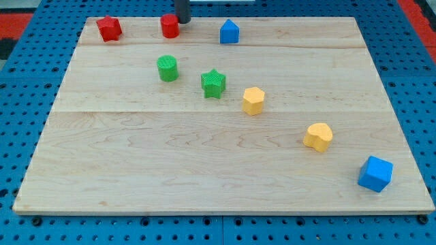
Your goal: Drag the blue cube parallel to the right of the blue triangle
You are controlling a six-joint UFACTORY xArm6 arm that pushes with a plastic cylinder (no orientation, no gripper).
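The blue cube (375, 173) sits near the board's bottom right corner. The blue triangle block (229, 31) stands near the view's top, right of centre-left. My tip (182, 20) is at the view's top edge, just right of the red cylinder (169, 26) and left of the blue triangle. The tip is far from the blue cube. Only the rod's lower end shows.
A red star-like block (108, 28) is at the top left. A green cylinder (167, 68) and a green star (213, 84) sit left of centre. A yellow hexagon-like block (253, 101) and a yellow heart-like block (317, 137) lie along a diagonal toward the blue cube. The wooden board (136, 163) rests on a blue pegboard.
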